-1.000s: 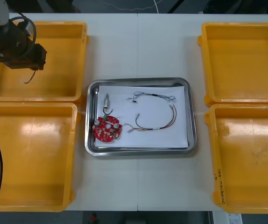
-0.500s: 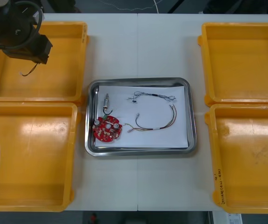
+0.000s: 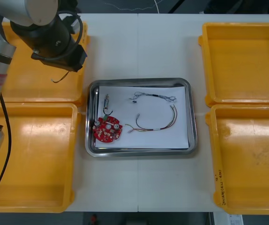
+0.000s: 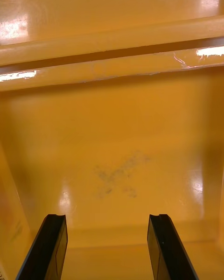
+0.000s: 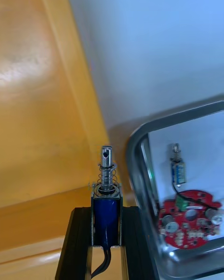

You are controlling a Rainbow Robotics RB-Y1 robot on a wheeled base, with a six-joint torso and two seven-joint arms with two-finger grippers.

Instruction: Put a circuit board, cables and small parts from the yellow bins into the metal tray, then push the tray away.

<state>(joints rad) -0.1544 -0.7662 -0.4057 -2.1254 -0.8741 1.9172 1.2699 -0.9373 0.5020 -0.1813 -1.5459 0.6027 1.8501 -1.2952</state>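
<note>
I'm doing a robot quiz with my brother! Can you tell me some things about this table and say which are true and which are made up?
1. The left gripper holds a small metal part between its fingers. True.
2. The metal tray has nothing in it. False: a round red circuit board, cables and a second small part lie in it.
3. The right gripper has its fingers shut on a cable. False: they stand open above the near right yellow bin, nothing between them.
4. The left gripper hangs over the far left yellow bin, close to the tray. True.
</note>
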